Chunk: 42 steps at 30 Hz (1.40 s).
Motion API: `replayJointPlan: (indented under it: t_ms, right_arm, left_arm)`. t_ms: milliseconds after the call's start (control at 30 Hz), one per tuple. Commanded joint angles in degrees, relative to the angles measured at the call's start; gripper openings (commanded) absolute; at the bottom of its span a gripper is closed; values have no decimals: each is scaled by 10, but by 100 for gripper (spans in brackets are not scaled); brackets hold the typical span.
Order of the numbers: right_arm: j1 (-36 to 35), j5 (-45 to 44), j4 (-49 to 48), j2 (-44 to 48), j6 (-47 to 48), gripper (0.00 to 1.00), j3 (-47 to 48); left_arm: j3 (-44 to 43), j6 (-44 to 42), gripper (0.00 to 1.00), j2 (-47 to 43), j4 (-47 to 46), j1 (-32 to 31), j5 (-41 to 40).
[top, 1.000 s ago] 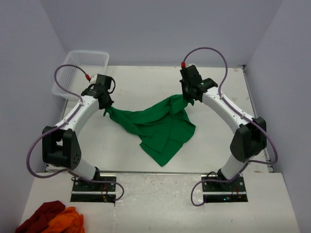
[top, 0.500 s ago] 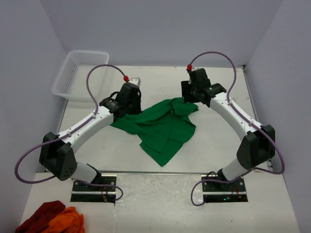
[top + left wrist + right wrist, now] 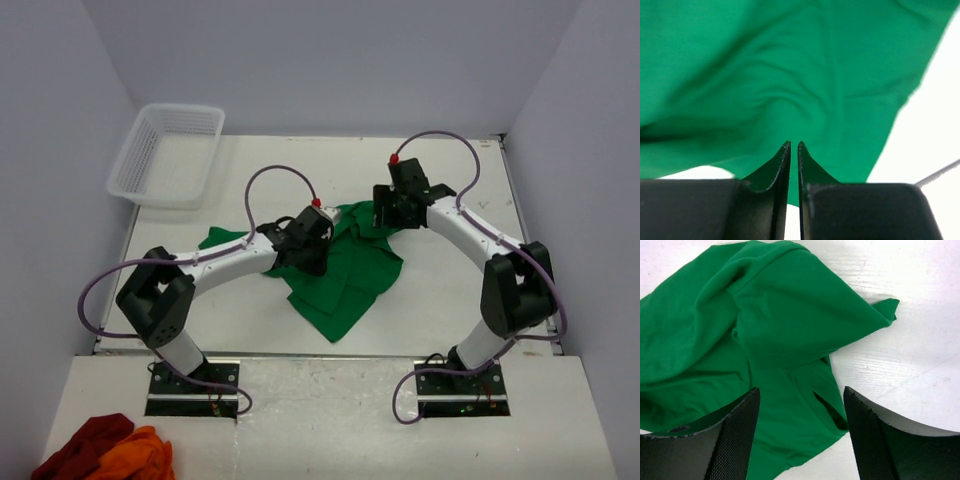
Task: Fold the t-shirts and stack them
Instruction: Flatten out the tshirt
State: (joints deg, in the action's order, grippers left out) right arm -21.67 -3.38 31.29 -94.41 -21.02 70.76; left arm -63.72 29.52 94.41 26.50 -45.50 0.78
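Left claw (image 3: pixel 794 145) shut and empty above green t-shirt (image 3: pixel 352 283); right claw (image 3: pixel 801 391) gapes empty.

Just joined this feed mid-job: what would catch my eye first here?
The green t-shirt, crumpled mid-table, dominates the scene. The left claw is shut and empty above its cloth, while the right claw hangs open over the shirt's far right edge. A white basket sits at the far left corner, and red and orange clothes lie heaped at the near left corner.
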Motion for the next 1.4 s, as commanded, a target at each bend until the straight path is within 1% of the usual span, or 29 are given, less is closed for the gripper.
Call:
replayJointPlan:
  t_ms: [0, 100, 167, 233, 300, 433, 600, 800, 933, 967, 1000, 1033, 1067, 1100, 1167, 1200, 1300, 1367]
  right_arm:
    - [1, 7, -23, 30, -6, 69, 4]
    - [1, 28, -33, 57, -12, 69, -26]
    - [-2, 67, -49, 93, -22, 69, -69]
    - [-10, 66, -57, 115, -24, 69, -91]
    - [-19, 46, -43, 141, -24, 69, -105]
    - [-34, 36, -28, 189, -22, 72, -121]
    - [-50, 40, -21, 246, -25, 73, -148]
    - [-64, 42, -13, 278, -29, 74, -175]
    - [-103, 36, -2, 296, -46, 75, -193]
    - [-115, 35, 3, 299, -51, 75, -196]
    - [-139, 35, 5, 302, -61, 73, -200]
    - [-151, 23, 7, 304, -69, 70, -206]
    - [-165, 21, 8, 309, -75, 64, -210]
    - [-193, 19, 6, 314, -90, 61, -215]
    - [-216, 5, 5, 328, -107, 54, -231]
    - [-229, 0, 7, 333, -118, 54, -236]
    - [-232, -39, 27, 355, -131, 54, -252]
    - [-232, -78, 53, 360, -132, 56, -255]
  left_arm:
    - [3, 13, 13, 0, -32, -42, 13]
    - [10, 27, 17, 7, -31, -69, 6]
    - [17, 34, 18, 16, -31, -88, 3]
    - [23, 43, 19, 21, -32, -100, 0]
    - [31, 53, 19, 30, -31, -117, -5]
    - [44, 79, 22, 44, -19, -142, -49]
    - [48, 94, 25, 44, -2, -146, -85]
    - [47, 103, 28, 58, 14, -147, -111]
    - [49, 106, 28, 80, 13, -149, -112]
    - [49, 106, 26, 82, 12, -150, -115]
    - [49, 106, 16, 84, 10, -151, -115]
    - [49, 106, 11, 85, 7, -151, -115]
    - [48, 106, 6, 85, 7, -152, -115]
    - [47, 105, 0, 85, 7, -152, -118]
    - [44, 104, 0, 81, 7, -153, -118]
    - [37, 100, 0, 74, 9, -154, -121]
    - [10, 94, 0, 49, 35, -154, -149]
    - [-12, 92, 0, 36, 71, -154, -187]
